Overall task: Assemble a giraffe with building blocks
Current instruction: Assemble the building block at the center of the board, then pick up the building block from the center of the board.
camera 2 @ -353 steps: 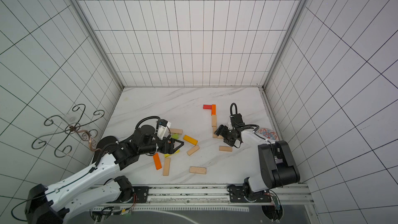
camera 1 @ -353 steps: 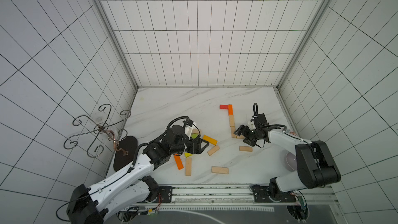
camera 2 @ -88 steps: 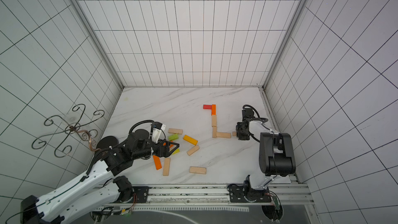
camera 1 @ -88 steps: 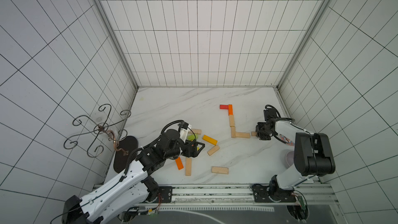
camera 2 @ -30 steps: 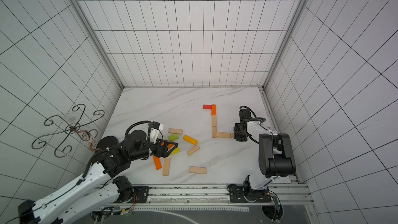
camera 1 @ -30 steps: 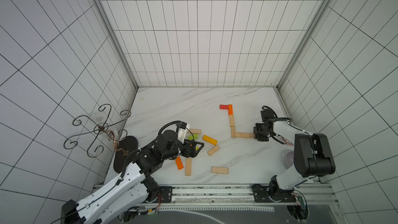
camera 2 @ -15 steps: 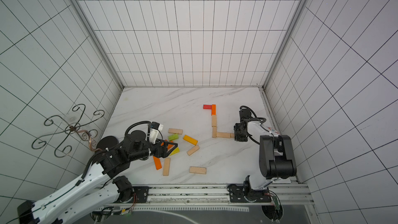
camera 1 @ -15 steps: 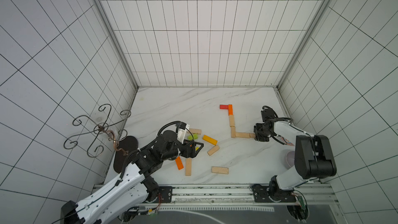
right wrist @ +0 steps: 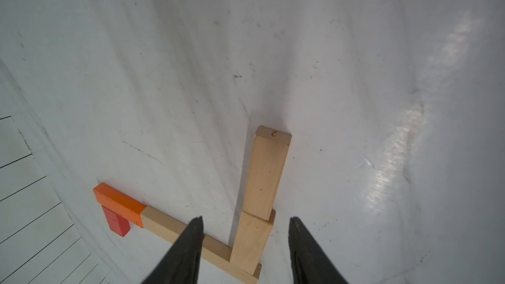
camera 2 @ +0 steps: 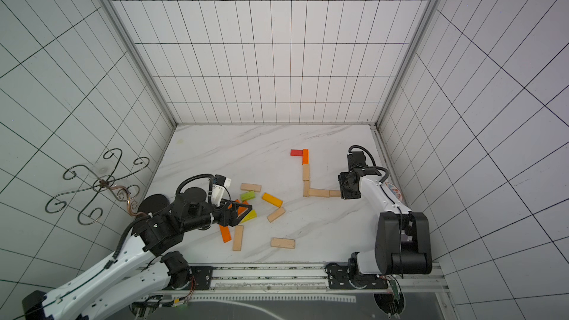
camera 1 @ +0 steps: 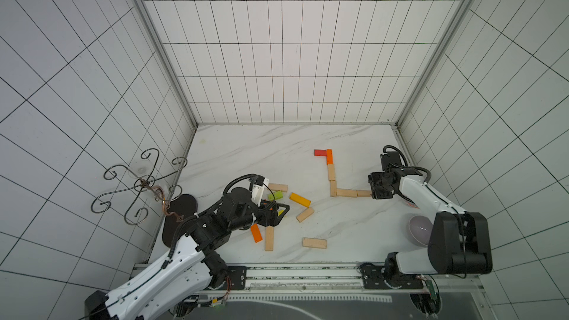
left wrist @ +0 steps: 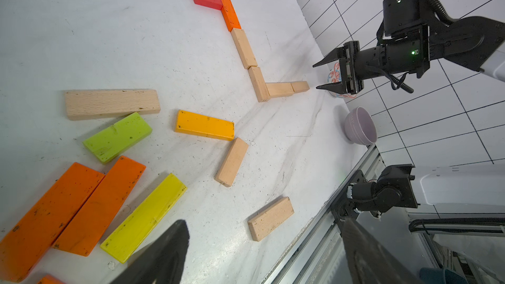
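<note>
R pincer [camera 1: 373, 190] just let go, jaws now apart. The short wood block [camera 1: 364, 193] lies on the table [camera 1: 261, 155], ending the giraffe's body row [camera 1: 346, 193] and touching its neighbour. L pincer [camera 1: 278, 210] spread wide, empty, over loose blocks [camera 1: 299, 199] — legs prob. next.

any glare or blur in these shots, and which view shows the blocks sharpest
Right wrist view: a bright glare streak on the marble table, yet the wooden block is crisp enough to read the 2 on its end. Left wrist view: sharp on the green block, while the left gripper jaws look soft. Both top views: even light, blocks small.
</note>
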